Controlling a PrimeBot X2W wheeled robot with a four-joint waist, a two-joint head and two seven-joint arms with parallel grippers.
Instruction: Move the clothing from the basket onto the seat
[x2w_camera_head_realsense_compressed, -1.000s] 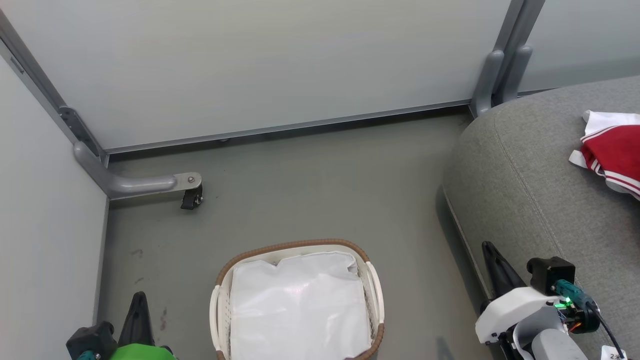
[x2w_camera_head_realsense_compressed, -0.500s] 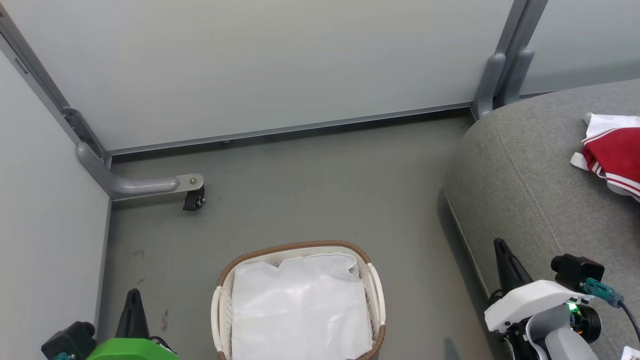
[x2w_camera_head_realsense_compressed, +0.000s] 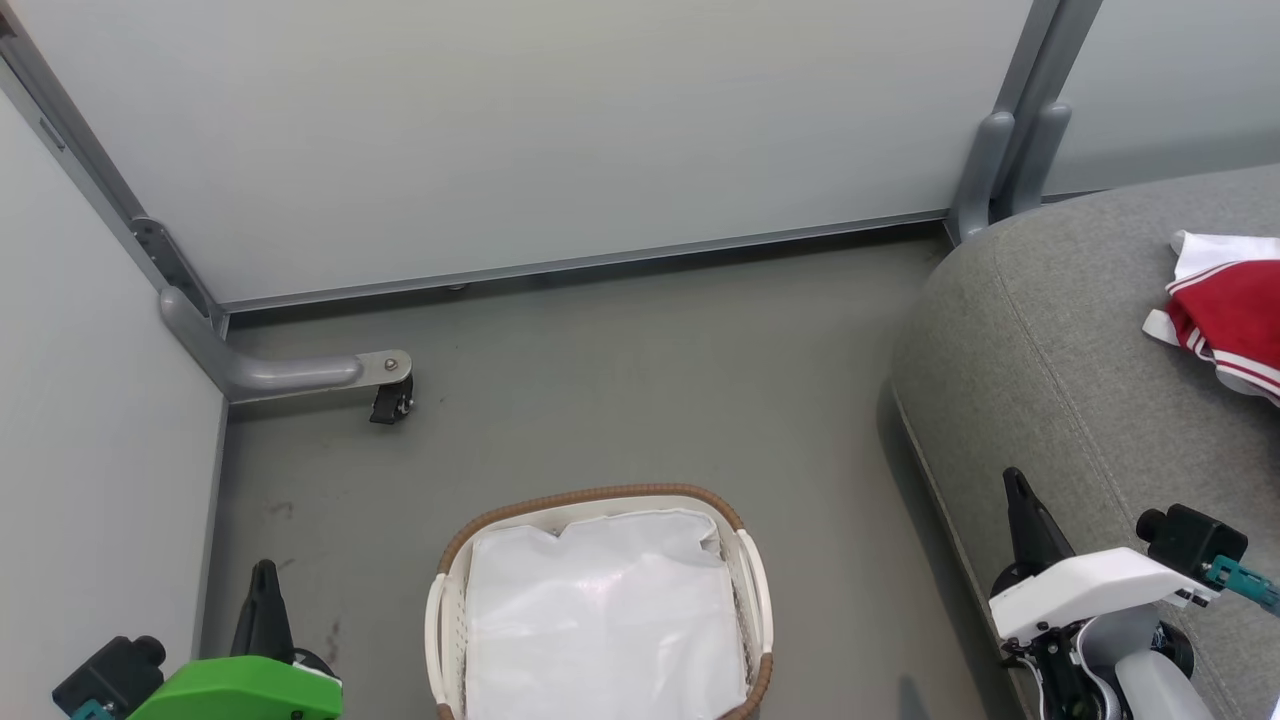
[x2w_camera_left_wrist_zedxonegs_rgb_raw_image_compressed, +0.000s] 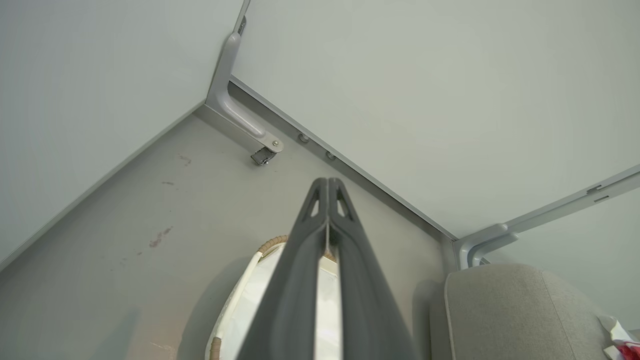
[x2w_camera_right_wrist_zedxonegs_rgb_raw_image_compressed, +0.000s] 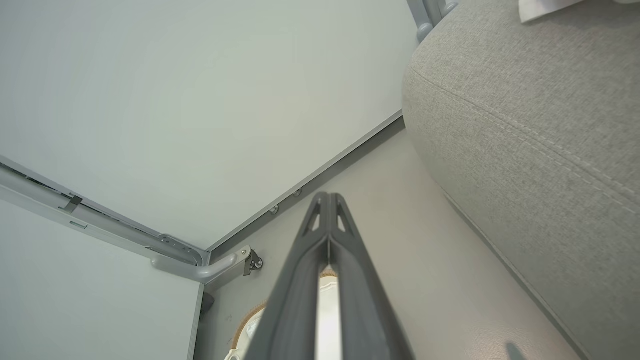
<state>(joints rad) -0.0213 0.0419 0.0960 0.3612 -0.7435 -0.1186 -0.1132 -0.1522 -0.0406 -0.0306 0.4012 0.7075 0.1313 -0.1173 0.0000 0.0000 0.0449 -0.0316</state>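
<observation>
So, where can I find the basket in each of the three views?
Head view: the basket sits at bottom centre.
Left wrist view: bottom centre, partly behind the left fingers.
Right wrist view: bottom edge, left of centre, partly behind the right fingers.
Shared landmark: the grey bracket with a small wheel, beyond the basket.

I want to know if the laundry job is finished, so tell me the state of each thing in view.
clothing: crumpled, lying on the seat.
basket: upright on the floor, white liner inside, no clothing seen.
seat: bearing the clothing.
left gripper: shut, empty.
right gripper: shut, empty.
</observation>
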